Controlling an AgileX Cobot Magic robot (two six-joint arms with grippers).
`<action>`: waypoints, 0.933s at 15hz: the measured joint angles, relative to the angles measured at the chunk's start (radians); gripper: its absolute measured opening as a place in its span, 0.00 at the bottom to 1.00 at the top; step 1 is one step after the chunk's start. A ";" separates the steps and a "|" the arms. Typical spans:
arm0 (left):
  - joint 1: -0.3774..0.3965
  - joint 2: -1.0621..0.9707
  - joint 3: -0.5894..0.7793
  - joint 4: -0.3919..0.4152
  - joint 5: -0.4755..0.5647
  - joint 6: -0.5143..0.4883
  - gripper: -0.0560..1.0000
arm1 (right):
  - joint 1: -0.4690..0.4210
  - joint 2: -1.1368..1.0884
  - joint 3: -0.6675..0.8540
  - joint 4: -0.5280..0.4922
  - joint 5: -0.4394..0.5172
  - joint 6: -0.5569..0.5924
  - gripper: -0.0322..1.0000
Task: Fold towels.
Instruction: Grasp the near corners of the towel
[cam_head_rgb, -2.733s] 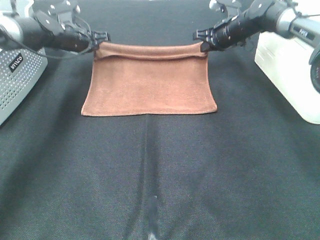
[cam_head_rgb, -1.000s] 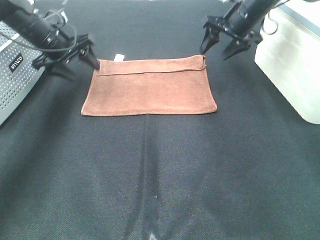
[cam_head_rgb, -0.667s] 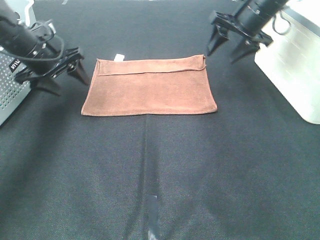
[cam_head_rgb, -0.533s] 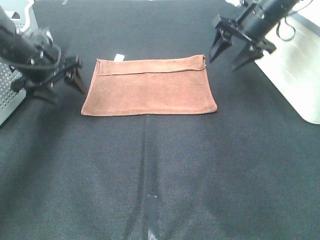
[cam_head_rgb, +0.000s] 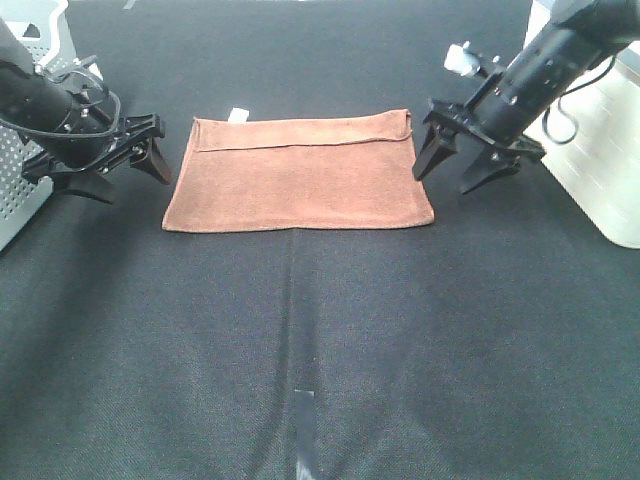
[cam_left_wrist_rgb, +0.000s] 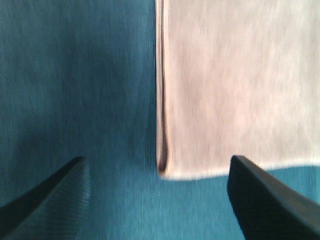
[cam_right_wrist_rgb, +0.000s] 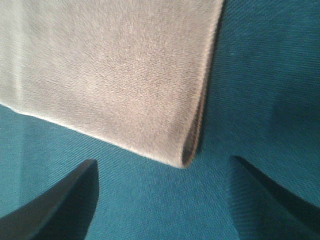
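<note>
One towel (cam_head_rgb: 300, 175) with one white tag (cam_head_rgb: 237, 114) lies between two grippers, the left gripper (cam_head_rgb: 138, 190) off one short edge and the right gripper (cam_head_rgb: 440, 185) off the other, each with two fingers (cam_head_rgb: 158, 163). One white box (cam_head_rgb: 600, 170) stands behind the right gripper and one grey perforated case (cam_head_rgb: 15, 205) behind the left gripper. One strip of tape (cam_head_rgb: 304, 430) lies well apart from both.

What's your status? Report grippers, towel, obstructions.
Left gripper open, empty, left of reddish-brown towel. Right gripper open, empty, right of it. Towel folded once, flat on black cloth. Nothing in the way.
</note>
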 joint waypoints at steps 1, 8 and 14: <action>-0.008 0.009 0.000 -0.004 -0.006 0.000 0.74 | 0.005 0.005 0.003 0.000 -0.002 -0.009 0.68; -0.044 0.127 -0.054 -0.063 -0.007 0.001 0.73 | 0.007 0.064 0.007 0.058 -0.029 -0.059 0.68; -0.066 0.187 -0.132 -0.090 0.008 0.015 0.56 | 0.007 0.120 0.007 0.187 -0.072 -0.119 0.58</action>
